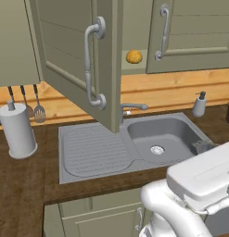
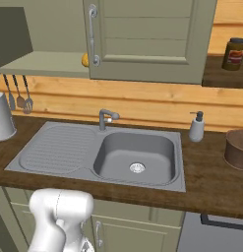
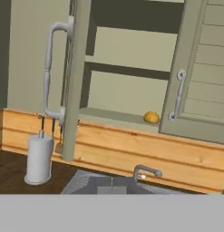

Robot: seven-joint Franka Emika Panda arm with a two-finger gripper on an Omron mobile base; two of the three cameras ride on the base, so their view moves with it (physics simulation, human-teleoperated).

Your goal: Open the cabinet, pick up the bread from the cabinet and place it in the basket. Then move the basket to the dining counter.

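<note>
The cabinet's left door (image 1: pixel 72 51) stands swung wide open towards me, its long curved handle (image 3: pixel 51 72) on the outer face. The right door (image 2: pixel 142 39) is closed. The bread (image 1: pixel 133 56), a small golden bun, rests on the cabinet's bottom shelf just left of the closed door's edge, also seen as the bread (image 3: pixel 151 117) and the bread (image 2: pixel 85 59). The brown basket (image 2: pixel 237 147) sits on the counter at the far right. My gripper is shut and hangs back from the cabinet, over the sink side. The dining counter is out of view.
A grey sink (image 2: pixel 135 157) with drainboard and faucet (image 2: pixel 106 118) lies below the cabinet. A soap dispenser (image 2: pixel 196 127) stands right of it, a paper towel roll (image 1: pixel 16 129) and hanging utensils (image 1: pixel 37 109) to the left. A jar (image 2: pixel 234 53) sits on a right shelf.
</note>
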